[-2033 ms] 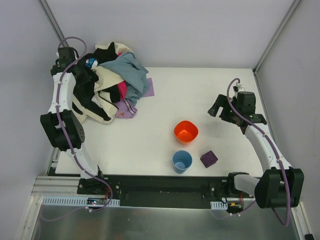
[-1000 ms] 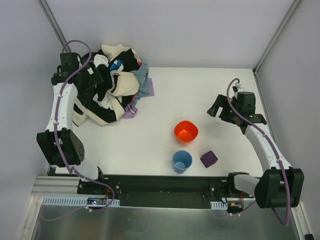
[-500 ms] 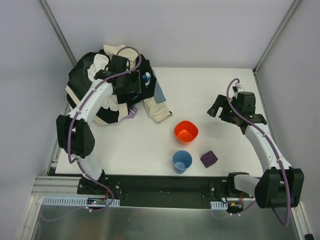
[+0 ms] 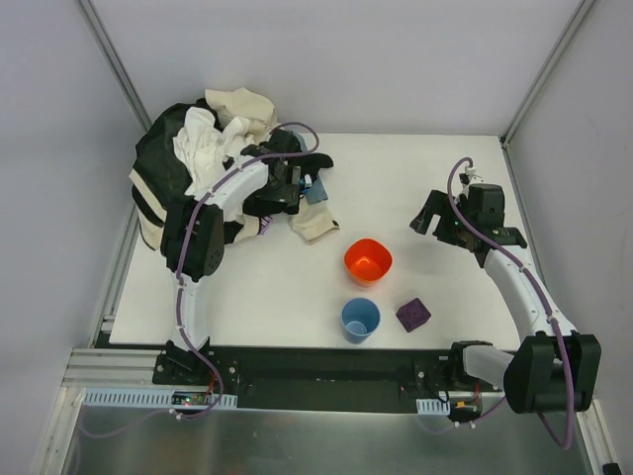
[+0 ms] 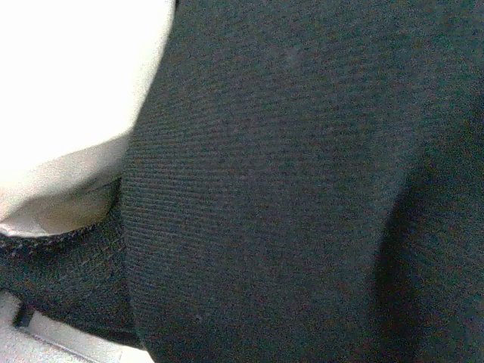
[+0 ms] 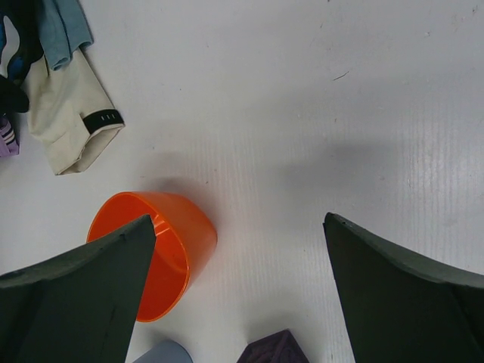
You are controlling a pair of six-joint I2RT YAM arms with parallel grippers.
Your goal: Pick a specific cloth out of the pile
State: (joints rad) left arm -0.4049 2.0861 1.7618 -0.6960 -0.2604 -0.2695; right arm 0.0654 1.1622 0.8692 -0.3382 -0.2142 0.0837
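The pile [image 4: 198, 173] of black, white and cream garments lies at the table's back left. Of the lavender cloth I see only a small striped purple edge [image 4: 260, 226] under the pile's right side, and the same purple edge [image 6: 6, 140] at the left border of the right wrist view. My left gripper [image 4: 295, 190] is sunk into the pile's right edge. Black and cream fabric [image 5: 287, 189] fills the left wrist view and hides its fingers. My right gripper [image 4: 435, 216] hovers open over bare table, right of the orange bowl [image 4: 368, 261], with nothing between its fingers [image 6: 91, 287].
A cream sleeve [image 4: 315, 223] and a grey-blue cloth [image 4: 315, 188] trail from the pile toward the bowl. A blue cup [image 4: 360, 319] and a dark purple block [image 4: 413, 315] stand near the front. Walls and frame posts close in the white table [image 4: 415, 168].
My left arm has swung from the pile's left side across to its right edge, dragging garments along. The lavender patch is now mostly covered and the cream sleeve lies out toward the bowl. The right arm has not moved.
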